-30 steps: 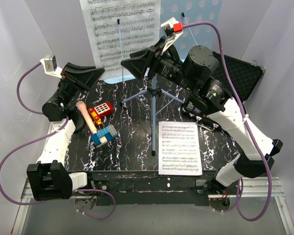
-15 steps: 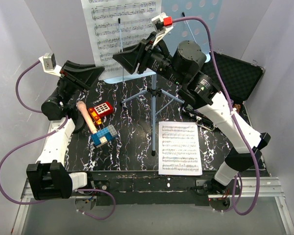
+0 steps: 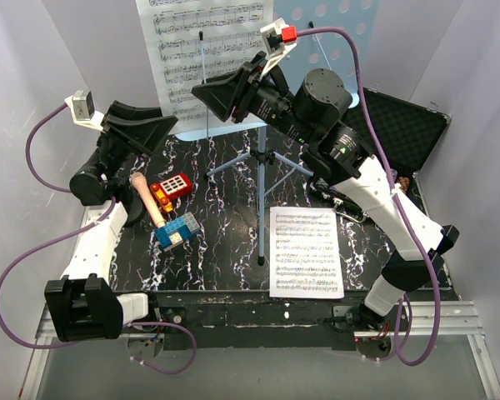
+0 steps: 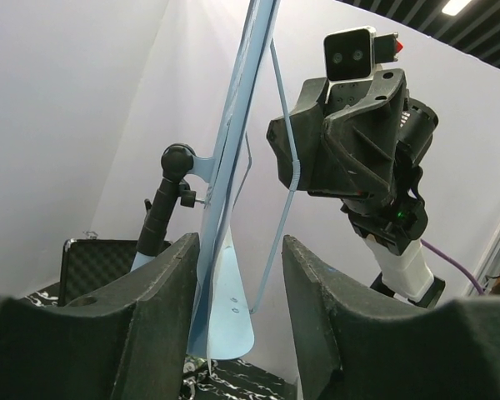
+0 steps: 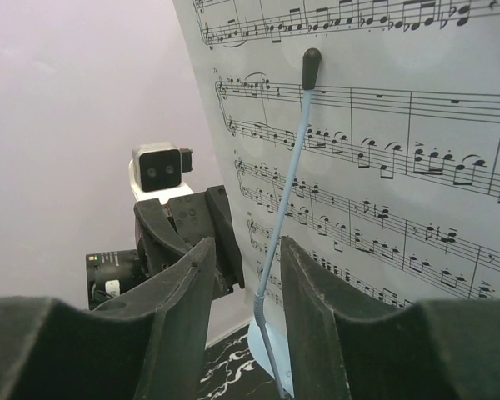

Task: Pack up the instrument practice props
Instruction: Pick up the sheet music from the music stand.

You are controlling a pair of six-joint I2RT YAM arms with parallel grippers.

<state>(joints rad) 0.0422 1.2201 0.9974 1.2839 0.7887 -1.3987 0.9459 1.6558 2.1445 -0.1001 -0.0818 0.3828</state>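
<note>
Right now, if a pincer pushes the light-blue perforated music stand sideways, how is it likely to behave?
Probably tippy: the light-blue perforated music stand carries a wide desk on one thin pole over spindly tripod legs. It is likely light for its size, since the desk looks like thin perforated sheet. The white sheet-music page on it would probably flop or slide.

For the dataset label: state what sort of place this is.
Probably a robot test cell, not a music room: plain white walls box in a marbled table, the left arm and right arm are bolted at its near edge, and the music stand and toy bricks look staged.
</note>
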